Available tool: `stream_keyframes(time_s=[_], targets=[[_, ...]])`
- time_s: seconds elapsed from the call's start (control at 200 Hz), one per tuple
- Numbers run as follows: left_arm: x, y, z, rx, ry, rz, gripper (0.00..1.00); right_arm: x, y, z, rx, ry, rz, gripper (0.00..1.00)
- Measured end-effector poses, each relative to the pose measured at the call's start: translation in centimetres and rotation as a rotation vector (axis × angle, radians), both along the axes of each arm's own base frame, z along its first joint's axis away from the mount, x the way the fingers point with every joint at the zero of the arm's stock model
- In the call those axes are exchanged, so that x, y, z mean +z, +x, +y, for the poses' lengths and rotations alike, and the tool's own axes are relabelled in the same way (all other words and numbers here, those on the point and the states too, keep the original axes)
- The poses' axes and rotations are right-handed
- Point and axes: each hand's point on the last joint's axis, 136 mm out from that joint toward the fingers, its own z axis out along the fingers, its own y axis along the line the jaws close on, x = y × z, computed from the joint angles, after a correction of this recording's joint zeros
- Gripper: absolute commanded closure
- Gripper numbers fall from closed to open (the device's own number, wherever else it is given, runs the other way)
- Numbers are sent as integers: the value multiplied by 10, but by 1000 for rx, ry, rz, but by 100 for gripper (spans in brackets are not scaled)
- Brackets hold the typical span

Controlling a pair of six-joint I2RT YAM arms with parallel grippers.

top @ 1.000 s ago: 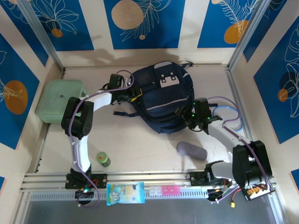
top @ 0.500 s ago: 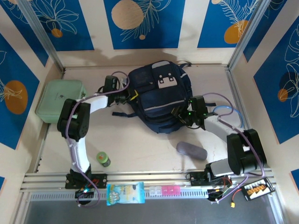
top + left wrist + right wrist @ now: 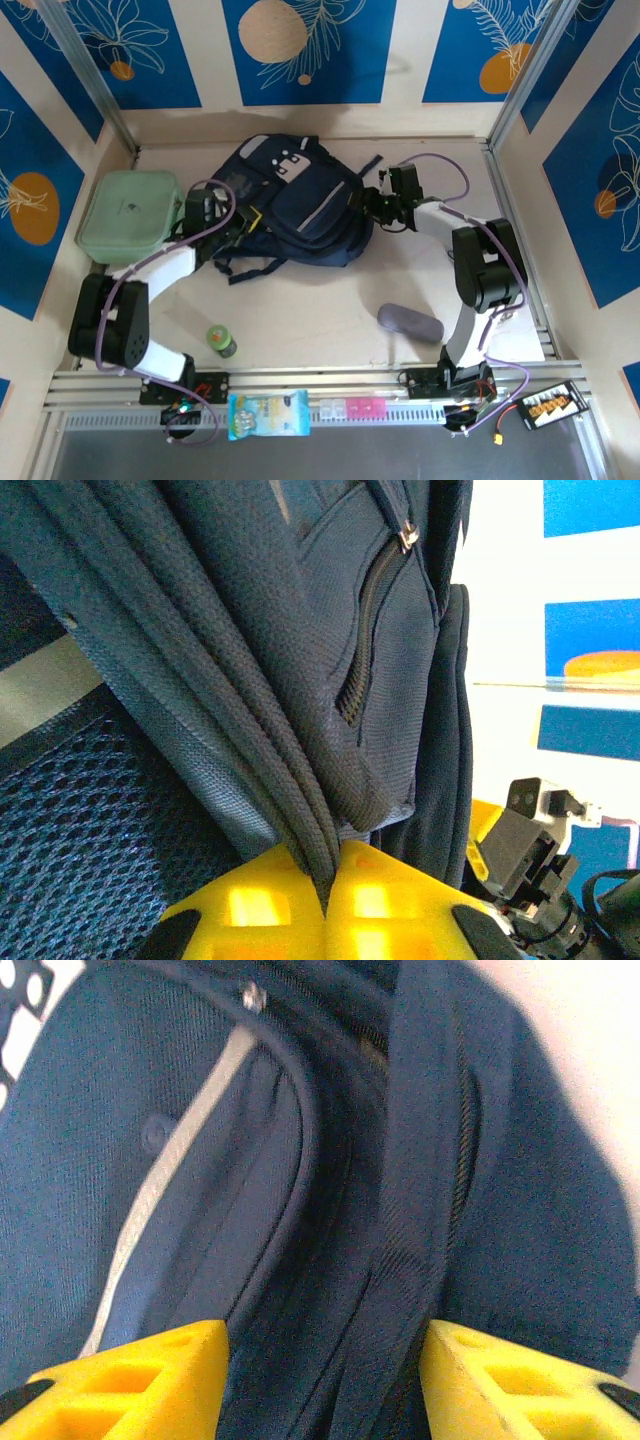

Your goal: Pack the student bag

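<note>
The student bag (image 3: 300,205), dark navy with grey zip lines and a white patch, lies tilted at the back middle of the table. My left gripper (image 3: 243,220) is at its left edge. In the left wrist view that gripper (image 3: 328,880) is shut on a fold of the bag's thick fabric edge (image 3: 250,680). My right gripper (image 3: 372,205) is at the bag's right side. In the right wrist view its yellow fingers (image 3: 150,1375) stand well apart, with a bunched fold of the bag and a strap (image 3: 415,1190) lying between them, not gripped.
A mint green zip case (image 3: 130,215) lies just left of the bag. A small green bottle (image 3: 221,341) and a grey pouch (image 3: 409,323) sit nearer the front. A snack packet (image 3: 268,414) and a pill box (image 3: 350,409) rest on the front rail.
The bag has slid left and back and turned, its patch now pointing up-left. Both grippers moved with it. The left gripper closed on the fabric; the right narrowed without gripping its fold.
</note>
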Motion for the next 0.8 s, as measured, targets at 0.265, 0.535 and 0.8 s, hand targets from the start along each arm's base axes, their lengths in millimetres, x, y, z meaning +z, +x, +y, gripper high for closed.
stream_keyframes(time_s=[0.265,0.535,0.8], targets=[[18,-9,13,107,-24,20,100,38,-9,-30,-113,-128,-52,43],[17,-9,12,159,-54,54,100,129,-84,48,71,-24,-194,47],[5,-3,-6,158,-55,75,100,89,-159,142,259,58,-1,51]])
